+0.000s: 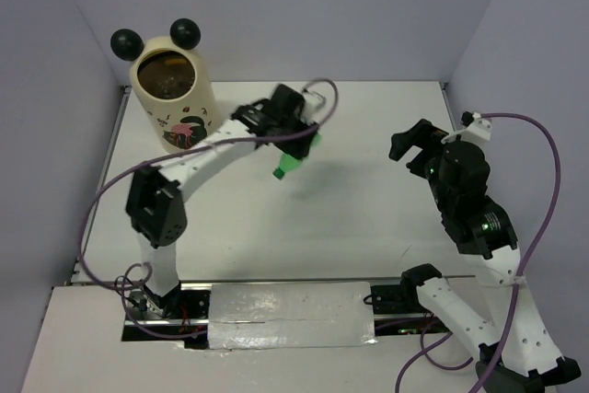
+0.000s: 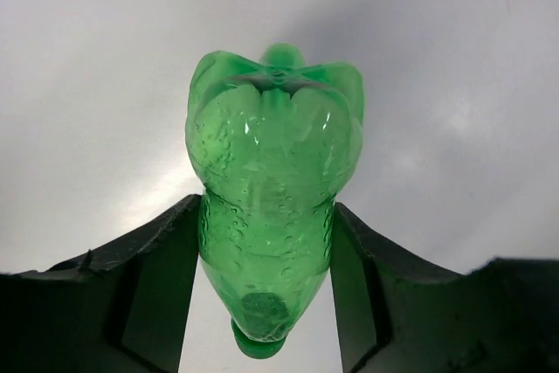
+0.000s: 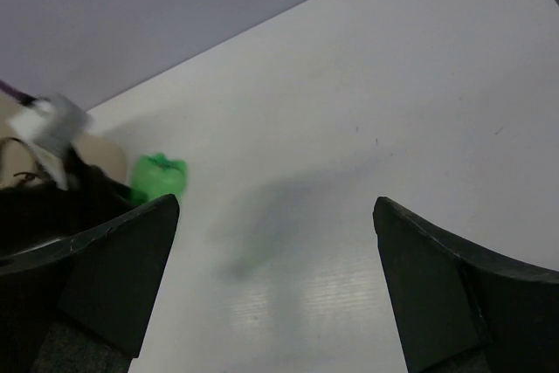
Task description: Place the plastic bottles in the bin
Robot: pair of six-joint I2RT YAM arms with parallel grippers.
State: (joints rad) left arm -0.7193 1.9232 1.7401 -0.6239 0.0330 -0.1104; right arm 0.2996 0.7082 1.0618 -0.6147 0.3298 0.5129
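Fingers (image 2: 162,294) of the left gripper (image 2: 266,251) clamped on the green bottle (image 2: 271,172), one on each side of its lower body just above the neck; left wrist view has the cap end away from the camera at the bottom and the lobed base pointing toward it; plastic is translucent green with a bubbly texture, no readable writing on it; blurred white surface behind it, so it looks held off the table.

Top view: left gripper (image 1: 294,131) sits over the far middle of the table (image 1: 350,218), just right of the bin (image 1: 166,121); green bottle (image 1: 294,161) hangs below it, tilted, cap end toward near-left; left arm (image 1: 156,209) rises from its base at near left, bends at the elbow, forearm stretched far-right to the wrist.

Bin at far left corner, upright, cream, tapered; two black ball ears (image 1: 127,42) on the rim; pink and dark marks (image 1: 189,128) on its side, too small to read; inside looks dark brownish, cannot tell what is in it; bottle is outside the bin, to its right, not over the opening.

Right gripper (image 1: 409,143) on the right side of the table, well apart from the bottle, jaws wide apart and holding nothing; right arm (image 1: 479,218) folded up from near right, wrist pointing left and far; right wrist view shows right gripper (image 3: 275,205) over bare table, green bottle (image 3: 159,176) small at left.

Purple cables (image 1: 543,163) loop off both arms; silver strip (image 1: 290,315) along the near edge.
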